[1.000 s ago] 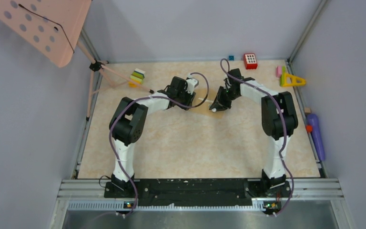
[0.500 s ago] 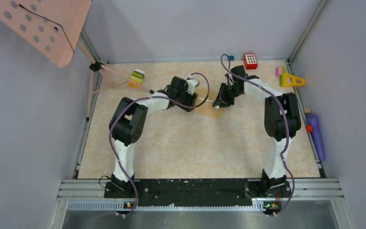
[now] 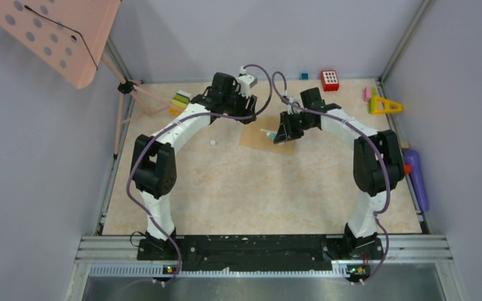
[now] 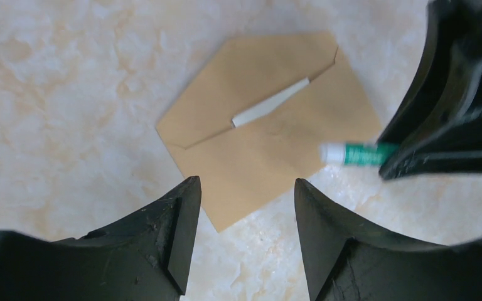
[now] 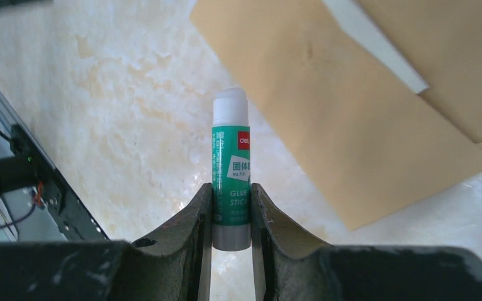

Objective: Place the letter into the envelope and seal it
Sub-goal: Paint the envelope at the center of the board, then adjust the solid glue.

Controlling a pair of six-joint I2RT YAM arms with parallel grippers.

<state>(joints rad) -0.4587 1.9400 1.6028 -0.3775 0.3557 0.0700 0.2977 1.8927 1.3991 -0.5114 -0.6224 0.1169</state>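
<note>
The envelope (image 3: 265,138) lies flat on the bench (image 3: 245,188) at mid-depth, between the two arms. In the left wrist view its long axis runs from lower left to upper right. A pale sliver (image 4: 270,110) shows along the seam, which I take to be the letter's edge. Beyond the seam the flap looks to lie open and flat, though I cannot be sure.

My right end effector (image 5: 231,188) has its jaws pinched on the lower half of a green glue stick (image 5: 231,169), whose white tip points straight out ahead of the fingers. My left end effector (image 4: 246,183) hangs above the envelope's far left corner with its jaws set well apart and nothing between them.

The next move turns on the stick tip against the flap. Seen from above, the right end effector sits over the envelope's right end with the stick aimed leftward across the paper — so the right arm is the nearer one and carries the tool. From the right wrist, the envelope lies ahead and to the right of the tip, which is just beside the paper's edge. Whether the tip touches paper I cannot tell. I judge the flap is on the far side of the seam from it.
</note>
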